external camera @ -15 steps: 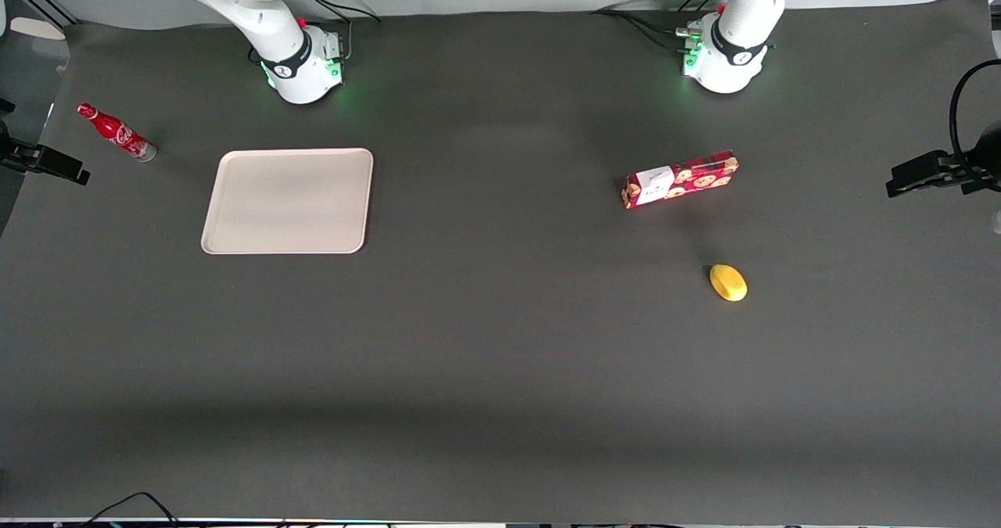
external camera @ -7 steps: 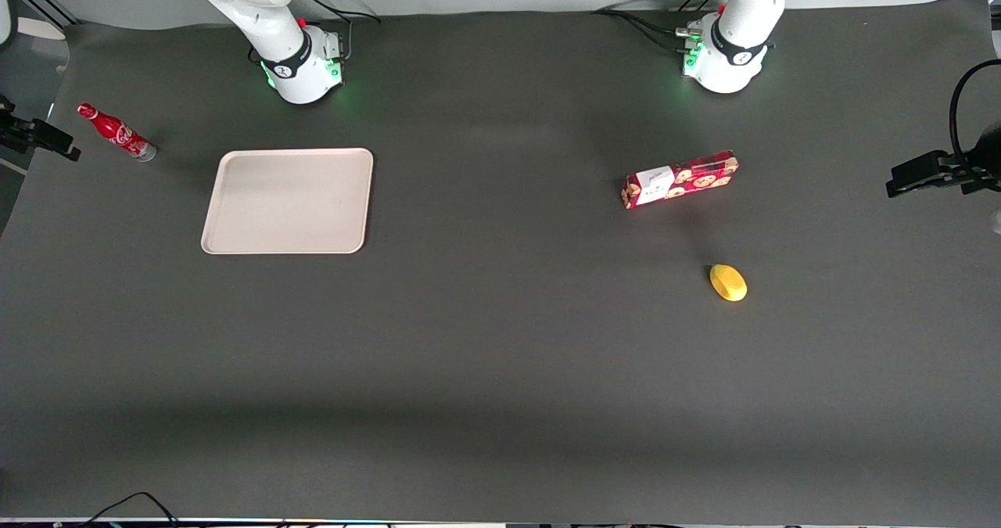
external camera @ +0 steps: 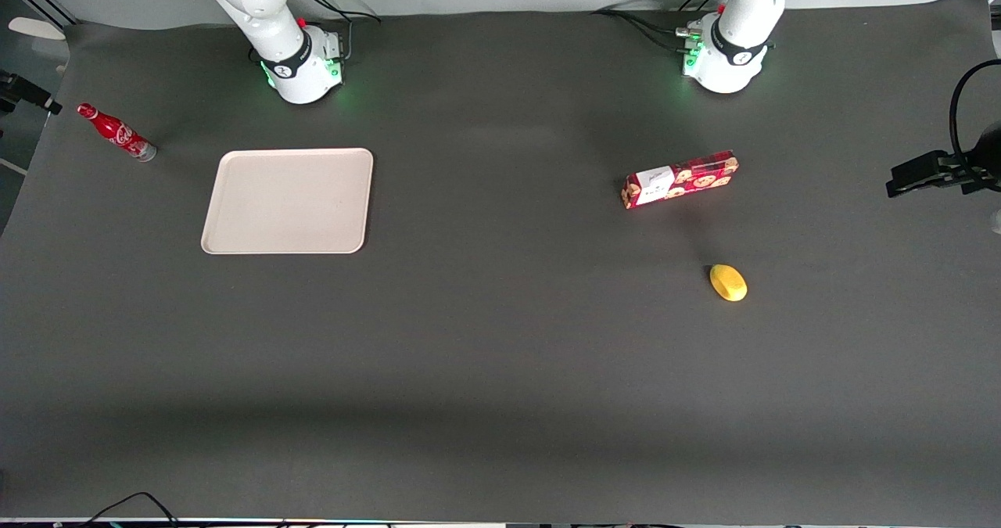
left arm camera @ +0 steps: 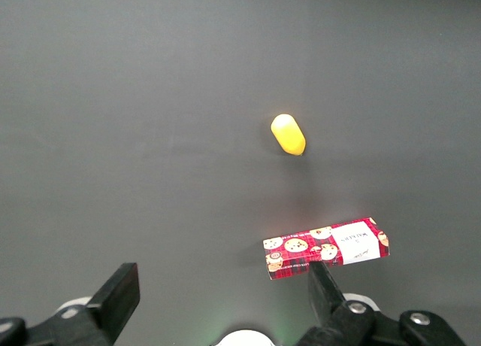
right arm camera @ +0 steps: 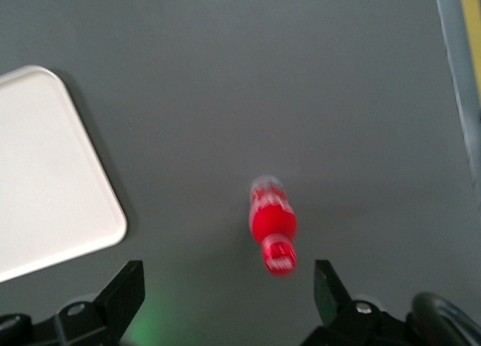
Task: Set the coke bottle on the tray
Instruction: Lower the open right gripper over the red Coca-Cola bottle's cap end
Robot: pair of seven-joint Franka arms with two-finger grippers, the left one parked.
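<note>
Your table (external camera: 500, 371) is a wide dark surface, and everything you need sits toward the working arm's end of it. The tray (external camera: 288, 200) lies flat there with nothing on it, its rounded corner also showing in the right wrist view (right arm camera: 52, 180). The cookie box (external camera: 679, 179) and the small yellow fruit (external camera: 727, 282) lie toward the parked arm's end, well apart from your work, so you can ignore them.

The bottle (external camera: 116, 132) stands upright on the table beside the tray but clear of it, close to the table's edge, cap up. From the wrist camera you look down on its cap (right arm camera: 274, 229), which sits between the two fingers.

Your tool (right arm camera: 229, 286) hovers high above the bottle, fingers spread wide and holding nothing; in the front view only a dark part of it shows at the frame's edge (external camera: 23, 94).

You appear to be in the approach step: nothing is grasped yet. The next move likely calls for a straight descent, keeping the bottle centred between the fingers, then closing on its body. A slim upright bottle may tip if one finger touches first.
</note>
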